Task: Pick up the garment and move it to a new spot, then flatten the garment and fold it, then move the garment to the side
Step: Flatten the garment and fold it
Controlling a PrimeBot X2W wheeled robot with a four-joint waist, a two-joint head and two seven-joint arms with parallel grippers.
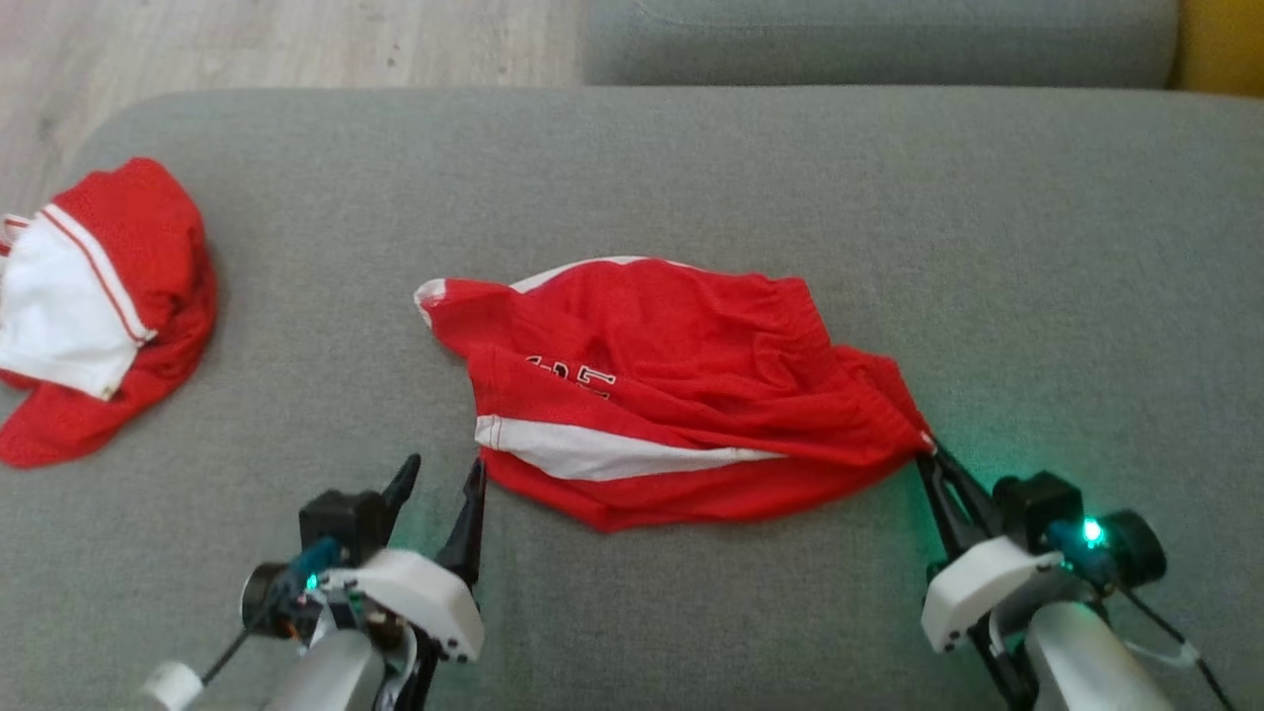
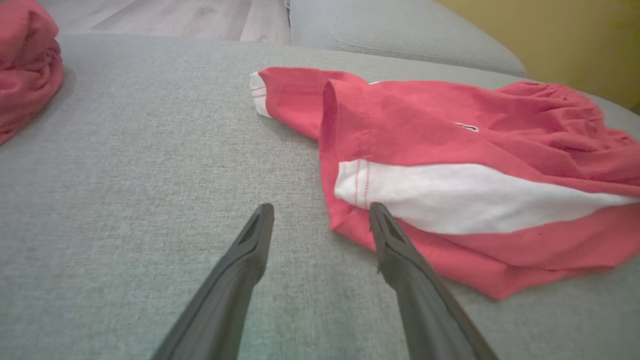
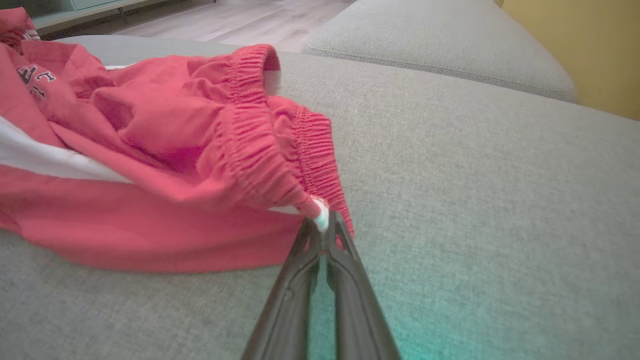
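Note:
The garment (image 1: 671, 385) is a pair of red shorts with a white stripe, lying crumpled in the middle of the grey cushion. Its elastic waistband (image 3: 260, 145) points right. My right gripper (image 1: 926, 449) is shut on the waistband's near corner (image 3: 320, 215), pinching a white bit of fabric. My left gripper (image 1: 442, 476) stands open just left of the garment's leg hem (image 2: 350, 200), its right finger (image 2: 385, 235) lying against the hem's edge and nothing between the fingers.
A second red and white garment (image 1: 89, 306) lies bunched at the cushion's left edge. Another grey cushion (image 1: 879, 39) sits behind, with wooden floor (image 1: 247, 39) at the far left and a yellow wall (image 3: 575, 45) to the right.

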